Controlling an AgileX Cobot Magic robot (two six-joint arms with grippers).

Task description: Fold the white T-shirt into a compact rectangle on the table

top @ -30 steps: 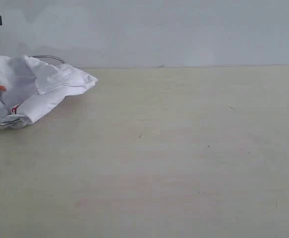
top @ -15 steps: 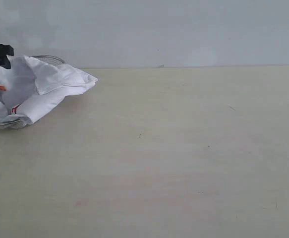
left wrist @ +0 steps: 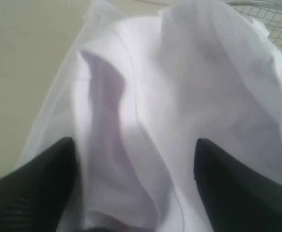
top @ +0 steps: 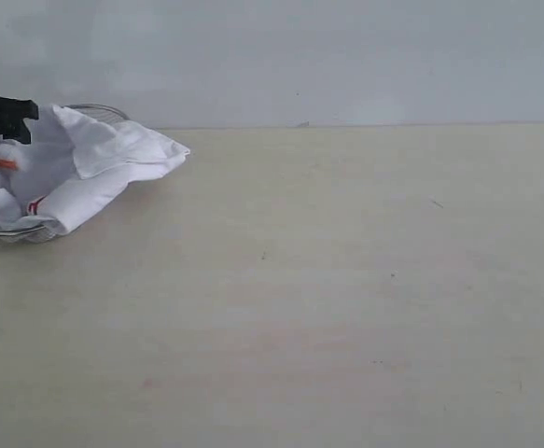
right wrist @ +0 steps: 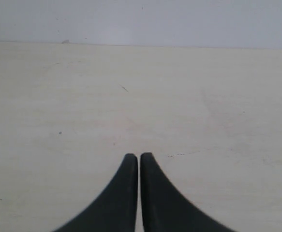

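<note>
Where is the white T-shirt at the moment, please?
In the exterior view the white T-shirt lies crumpled at the far left of the table, heaped in a wire basket beneath the left gripper.

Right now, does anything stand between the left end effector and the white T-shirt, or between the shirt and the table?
Nothing visible separates the left end effector from the T-shirt; it hangs open over the cloth. The shirt lies bunched in a wire basket, so the basket's rim stands between it and the table.

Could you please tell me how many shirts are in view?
1: a crumpled white shirt in the wire basket, far left on the table; others might hide beneath.
</note>
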